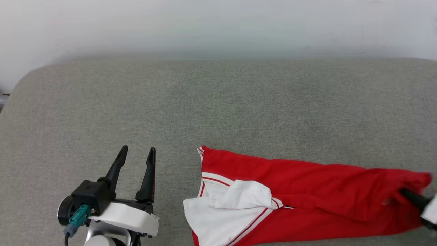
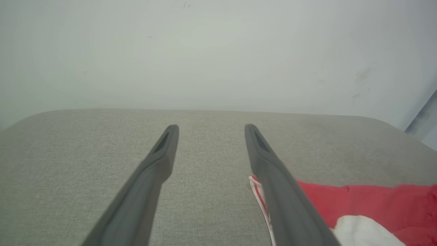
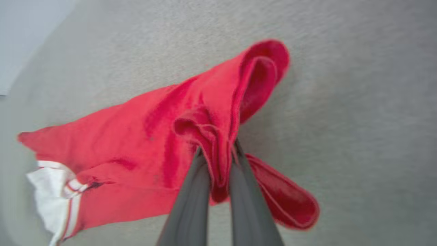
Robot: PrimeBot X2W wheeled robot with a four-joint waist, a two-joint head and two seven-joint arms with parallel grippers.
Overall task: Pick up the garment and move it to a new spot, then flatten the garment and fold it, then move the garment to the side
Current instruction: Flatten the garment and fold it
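The garment [image 1: 300, 191], a red jersey with a white panel and red-white striped trim, lies stretched across the lower right of the grey surface in the head view. My right gripper [image 1: 406, 194] sits at its far right end, shut on a bunched red fold. In the right wrist view the two dark fingers pinch that fold of the garment [image 3: 143, 143], my right gripper [image 3: 217, 150] lifting it slightly. My left gripper [image 1: 138, 150] stands open to the left of the garment, empty. In the left wrist view my left gripper [image 2: 211, 129] points over bare surface, with the garment [image 2: 368, 201] beside its right finger.
The grey fabric-covered surface [image 1: 218, 102] stretches wide behind and to the left of the garment, with rounded far corners. A pale wall [image 1: 218, 27] stands right behind it.
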